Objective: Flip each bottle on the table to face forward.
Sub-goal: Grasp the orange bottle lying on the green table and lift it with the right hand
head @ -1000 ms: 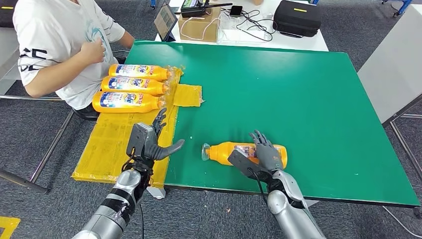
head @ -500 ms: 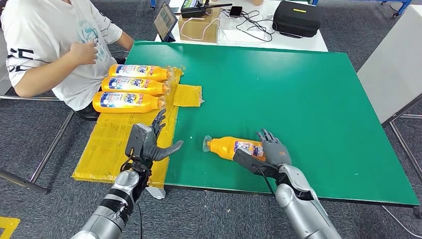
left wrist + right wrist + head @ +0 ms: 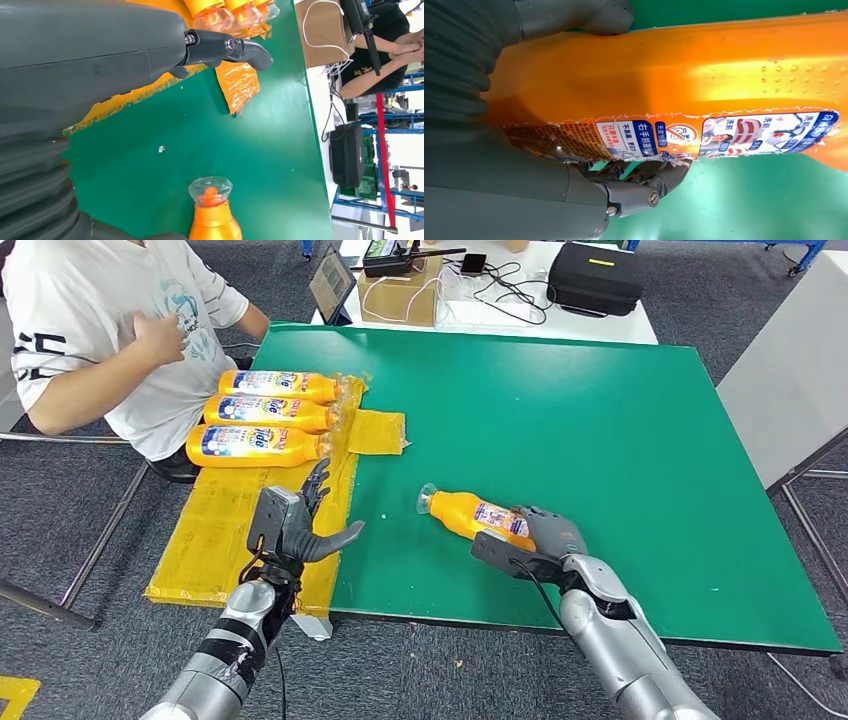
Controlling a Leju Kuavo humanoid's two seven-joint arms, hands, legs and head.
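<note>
Seated person [image 3: 110, 340] at table corner; cardboard box [image 3: 402, 292], black case [image 3: 597, 277] beyond.

Bare green desk [image 3: 620, 430] lies wide open right of and beyond the held bottle [image 3: 478, 516]; nothing stands on that stretch. Left side obstructed: three labelled bottles [image 3: 262, 415] lie side by side on the yellow sheet [image 3: 215, 530], a person [image 3: 110, 330] seated just behind them. Left hand [image 3: 292, 525] hovers open over the sheet's edge, with bare green between it and the held bottle.
</note>
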